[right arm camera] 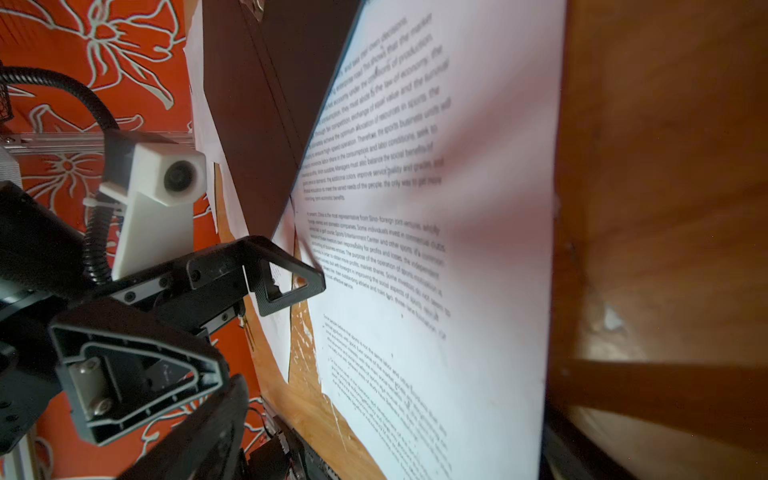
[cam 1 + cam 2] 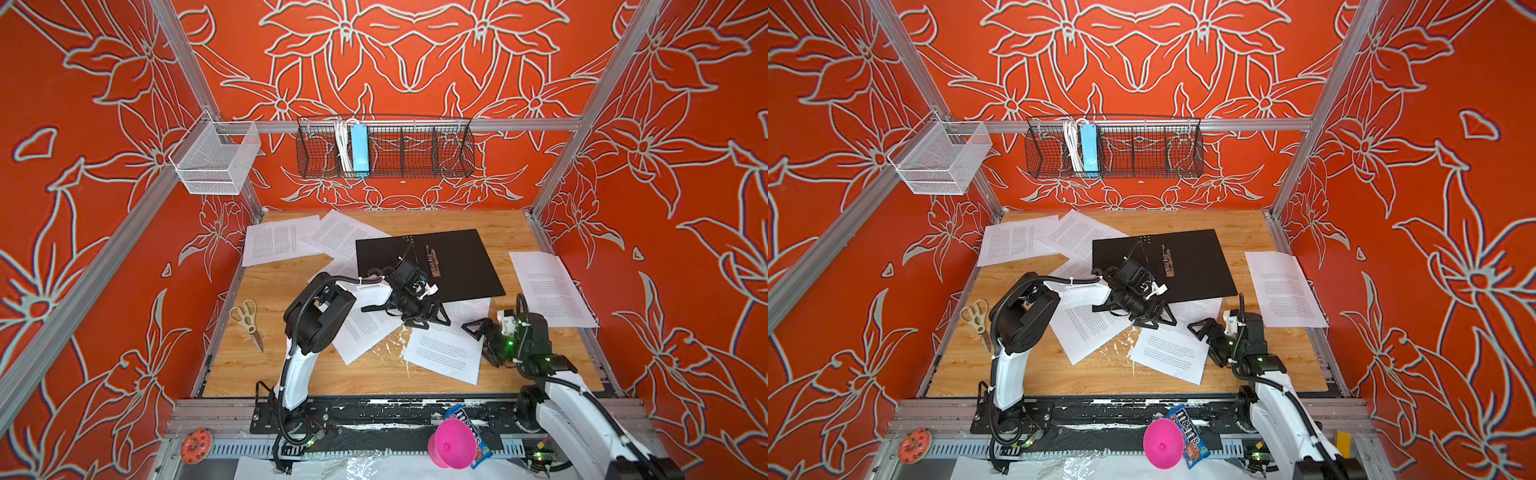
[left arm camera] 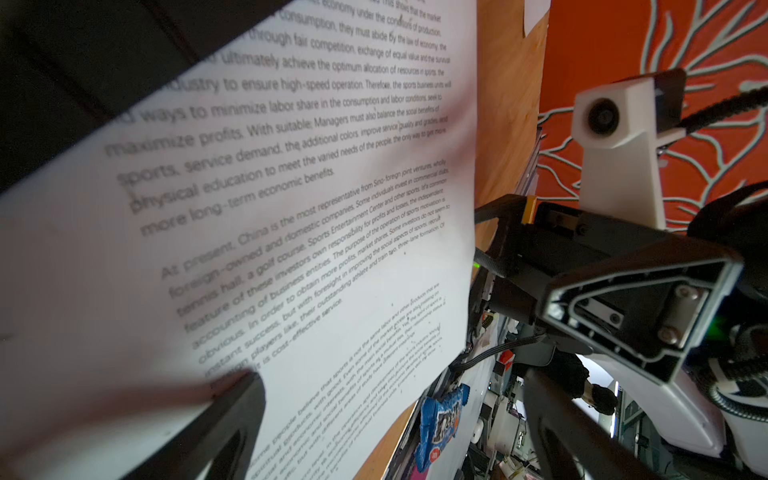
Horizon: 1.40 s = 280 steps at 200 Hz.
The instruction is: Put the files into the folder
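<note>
Left end effector [image 2: 406, 316]: open, empty, low over sheet [image 2: 440, 353] by folder [image 2: 457, 253] — right end effector [image 2: 482, 343] open. Pinch sheet edge, slide onto black inside — no creasing.

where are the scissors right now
In both top views the scissors lie near the left edge of the wooden table, just left of the elbow of the left arm, apart from the paper sheets.

Files [image 2: 442, 353] are matt paper, the table [image 2: 266, 370] smooth wood (folder [image 2: 469, 266]: matt black).
</note>
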Each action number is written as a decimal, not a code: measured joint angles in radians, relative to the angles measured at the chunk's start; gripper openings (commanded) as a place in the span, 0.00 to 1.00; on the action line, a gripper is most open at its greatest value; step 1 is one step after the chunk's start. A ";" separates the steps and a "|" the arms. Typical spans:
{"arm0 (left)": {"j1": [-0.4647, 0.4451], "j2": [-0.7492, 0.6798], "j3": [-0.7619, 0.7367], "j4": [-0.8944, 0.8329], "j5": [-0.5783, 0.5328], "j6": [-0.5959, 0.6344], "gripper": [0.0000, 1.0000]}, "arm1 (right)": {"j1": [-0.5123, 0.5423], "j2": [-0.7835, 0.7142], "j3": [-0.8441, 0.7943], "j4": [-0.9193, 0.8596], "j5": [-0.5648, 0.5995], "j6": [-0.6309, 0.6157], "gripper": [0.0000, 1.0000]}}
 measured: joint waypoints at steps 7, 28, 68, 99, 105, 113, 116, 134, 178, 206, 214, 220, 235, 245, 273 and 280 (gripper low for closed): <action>0.000 0.000 -0.001 0.000 0.000 0.000 0.98 | -0.001 0.017 0.005 0.014 0.002 -0.004 0.94; 0.000 0.000 -0.001 0.000 0.000 0.000 0.98 | -0.008 0.031 0.014 0.034 0.023 -0.015 0.94; 0.000 -0.004 -0.007 0.005 -0.001 0.003 0.98 | -0.056 0.087 0.036 0.073 0.033 -0.053 0.95; 0.000 -0.005 -0.008 0.008 -0.001 0.003 0.98 | -0.092 0.222 0.064 0.152 -0.003 -0.084 0.95; 0.000 -0.005 -0.010 0.011 0.000 0.003 0.98 | -0.097 0.241 0.071 0.165 -0.006 -0.090 0.95; 0.000 -0.006 -0.013 0.014 0.000 0.003 0.98 | -0.106 0.269 0.078 0.185 -0.011 -0.099 0.95; 0.000 -0.006 -0.013 0.015 0.000 0.003 0.98 | -0.112 0.282 0.080 0.195 -0.016 -0.101 0.95; 0.000 -0.006 -0.013 0.016 0.000 0.003 0.98 | -0.138 0.346 0.093 0.258 -0.034 -0.115 0.95; 0.000 -0.006 -0.013 0.016 0.000 0.002 0.98 | -0.158 0.450 0.117 0.339 -0.082 -0.135 0.84; 0.000 -0.006 -0.012 0.016 0.000 0.002 0.98 | -0.158 0.377 0.090 0.318 -0.104 -0.138 0.83; 0.000 -0.005 -0.012 0.016 0.000 0.002 0.98 | -0.158 0.331 0.078 0.294 -0.105 -0.139 0.82; 0.000 -0.005 -0.012 0.016 0.000 0.002 0.98 | -0.158 0.291 0.069 0.272 -0.106 -0.139 0.80; 0.000 -0.003 -0.010 0.015 0.002 0.001 0.98 | -0.158 0.205 0.048 0.235 -0.105 -0.138 0.76; 0.000 -0.002 -0.007 0.012 0.004 -0.001 0.98 | -0.157 0.156 0.035 0.213 -0.103 -0.134 0.72; 0.000 0.000 -0.004 0.009 0.008 -0.002 0.98 | -0.157 0.103 0.029 0.156 -0.092 -0.136 0.65; 0.000 0.000 -0.004 0.009 0.008 -0.002 0.98 | -0.157 0.107 0.029 0.148 -0.090 -0.138 0.60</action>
